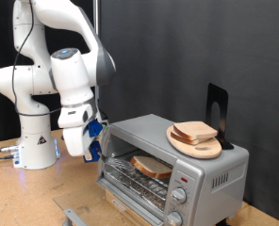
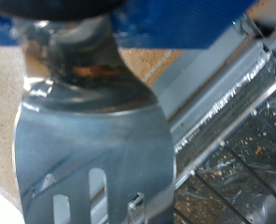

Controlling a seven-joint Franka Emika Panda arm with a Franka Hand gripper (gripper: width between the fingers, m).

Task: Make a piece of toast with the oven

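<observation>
The gripper (image 1: 90,135) hangs just beside the oven (image 1: 172,162) at the exterior view's left, and the wrist view shows it partly open around the handle of a slotted metal spatula (image 2: 91,140). One piece of toast (image 1: 152,167) lies on the wire rack inside the open oven. More slices (image 1: 194,132) sit on a round wooden board (image 1: 210,148) on the oven's top.

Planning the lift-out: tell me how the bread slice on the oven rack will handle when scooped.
The bread slice looks thin and probably light, so it may slide on the wire rack rather than resist. Its crust suggests some stiffness, though it could bend or crumble. The spatula looks smooth, so probably slippery.
</observation>
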